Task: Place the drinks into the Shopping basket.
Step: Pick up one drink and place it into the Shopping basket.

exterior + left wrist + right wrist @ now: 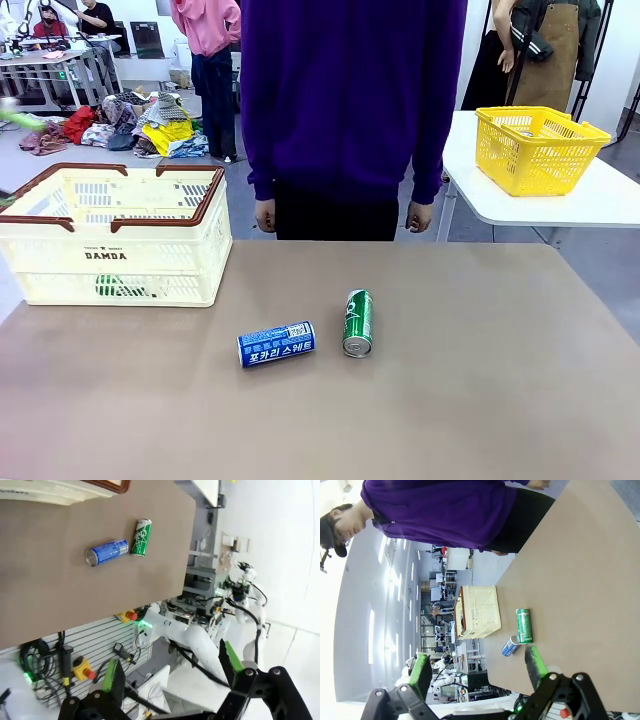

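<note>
A blue can with white Korean lettering (276, 343) lies on its side near the middle of the brown table, and a green can (358, 322) lies just right of it. Both cans show again in the left wrist view, blue (106, 552) and green (141, 538), and in the right wrist view, blue (510, 646) and green (524, 625). The cream Shopping basket (110, 262) with its brown rim stands at the table's left; something green shows through its slots. My left gripper (170, 672) is open, held high up by the cream basket. My right gripper (477, 667) is open too, nothing between its fingers.
A person in a purple top (345, 110) stands at the far edge, hands hanging at the sides. A yellow mesh basket (535, 147) sits on a white side table at the back right. Clothes lie piled on the floor behind the basket (150, 125).
</note>
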You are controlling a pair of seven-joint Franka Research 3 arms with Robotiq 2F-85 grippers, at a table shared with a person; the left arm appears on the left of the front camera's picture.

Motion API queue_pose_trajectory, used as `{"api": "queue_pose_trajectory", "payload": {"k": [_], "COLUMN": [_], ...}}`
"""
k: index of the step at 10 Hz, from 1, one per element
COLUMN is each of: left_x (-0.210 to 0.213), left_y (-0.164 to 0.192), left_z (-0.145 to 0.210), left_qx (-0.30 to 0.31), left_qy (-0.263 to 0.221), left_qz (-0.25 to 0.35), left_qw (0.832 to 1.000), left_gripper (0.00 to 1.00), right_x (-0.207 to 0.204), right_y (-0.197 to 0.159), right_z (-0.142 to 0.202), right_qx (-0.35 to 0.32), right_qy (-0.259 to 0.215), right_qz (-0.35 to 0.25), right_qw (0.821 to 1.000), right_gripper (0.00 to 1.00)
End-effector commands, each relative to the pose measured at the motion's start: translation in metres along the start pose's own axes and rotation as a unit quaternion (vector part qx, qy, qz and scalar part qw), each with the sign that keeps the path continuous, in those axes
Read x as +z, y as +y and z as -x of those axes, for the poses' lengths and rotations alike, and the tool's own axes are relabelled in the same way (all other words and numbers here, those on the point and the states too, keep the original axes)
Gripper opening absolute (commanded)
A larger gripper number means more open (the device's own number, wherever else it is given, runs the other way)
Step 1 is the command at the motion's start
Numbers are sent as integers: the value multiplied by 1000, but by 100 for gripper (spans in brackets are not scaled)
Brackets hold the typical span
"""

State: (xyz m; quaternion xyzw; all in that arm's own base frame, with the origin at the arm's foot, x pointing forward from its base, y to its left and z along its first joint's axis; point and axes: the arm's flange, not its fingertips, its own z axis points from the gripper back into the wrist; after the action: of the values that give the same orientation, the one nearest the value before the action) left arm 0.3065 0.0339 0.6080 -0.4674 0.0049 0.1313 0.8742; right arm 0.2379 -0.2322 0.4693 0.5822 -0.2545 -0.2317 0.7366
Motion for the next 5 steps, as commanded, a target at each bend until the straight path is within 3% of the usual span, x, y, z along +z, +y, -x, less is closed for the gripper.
{"api": "queue_pose_trajectory", "payload": {"k": [1, 3, 5], "left_x": [-59, -135, -225], "left_y": [-47, -82, -116], "left_z": [1, 2, 8], "left_qx": [3, 1, -49], "left_qy": [-9, -29, -30], "left_qz": [-47, -112, -184], "left_qw": [999, 993, 981], "left_gripper": [100, 100, 100], "right_x": [0, 0, 0], "right_y": [2, 2, 2], "right_z": [-2, -2, -2], "right_qx": [6, 6, 6], "right_qy": [-4, -4, -4], "right_qz": [-12, -12, -12], "right_qw": [1000, 1000, 1000], "right_gripper": [100, 100, 100]}}
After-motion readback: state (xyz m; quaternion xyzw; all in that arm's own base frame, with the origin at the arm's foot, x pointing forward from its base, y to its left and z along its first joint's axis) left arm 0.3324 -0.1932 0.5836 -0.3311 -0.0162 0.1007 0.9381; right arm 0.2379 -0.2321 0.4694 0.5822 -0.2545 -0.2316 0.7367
